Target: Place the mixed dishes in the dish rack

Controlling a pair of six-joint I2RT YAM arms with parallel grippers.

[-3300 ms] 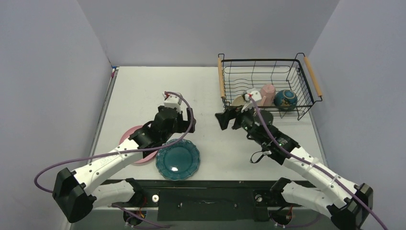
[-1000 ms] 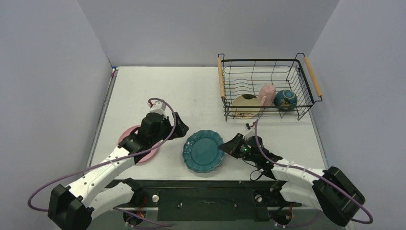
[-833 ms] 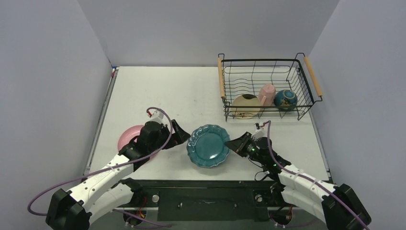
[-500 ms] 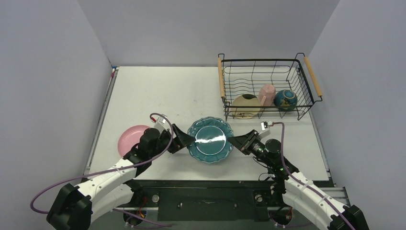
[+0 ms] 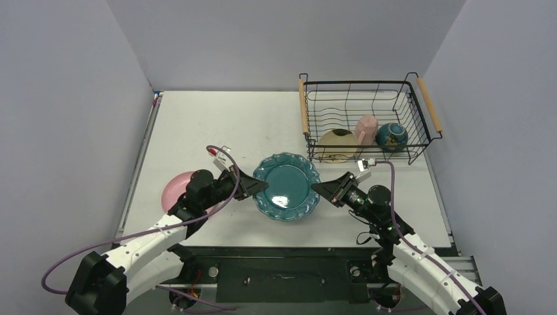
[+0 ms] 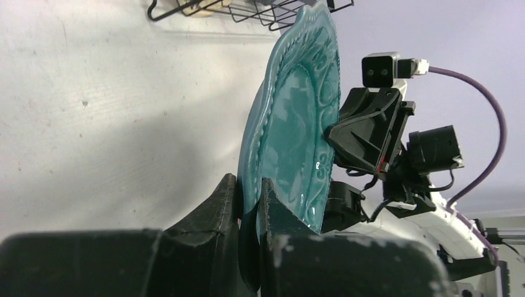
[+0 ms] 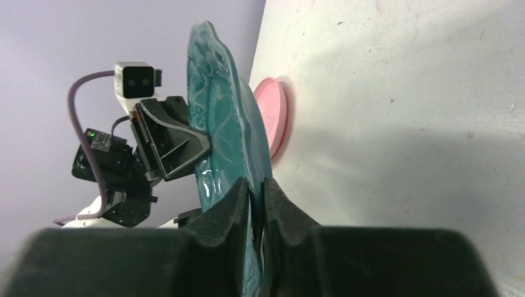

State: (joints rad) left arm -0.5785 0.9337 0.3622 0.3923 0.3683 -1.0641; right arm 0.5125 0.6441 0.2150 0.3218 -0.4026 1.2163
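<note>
The teal scalloped plate point(image 5: 286, 186) is held well above the table between both arms, its face tilted up. My left gripper point(image 5: 258, 187) is shut on its left rim, which shows pinched between the black fingers in the left wrist view point(image 6: 249, 185). My right gripper point(image 5: 318, 189) is shut on the opposite rim point(image 7: 255, 185). The pink round plate point(image 5: 174, 187) lies flat on the table behind the left arm. The dish rack point(image 5: 358, 83) stands at the back right and holds the cream dish point(image 5: 338, 143), the pink cup point(image 5: 366, 128) and the dark-teal bowl point(image 5: 392, 136).
The rack's two wooden handles point(image 5: 303, 105) run along its short sides. Grey walls close in the table on three sides. Purple cables trail from both wrists over the near table edge.
My left gripper has come in from the pink plate's side and shut on the teal plate's left rim. The right arm has carried the plate up and slightly toward the rack.
</note>
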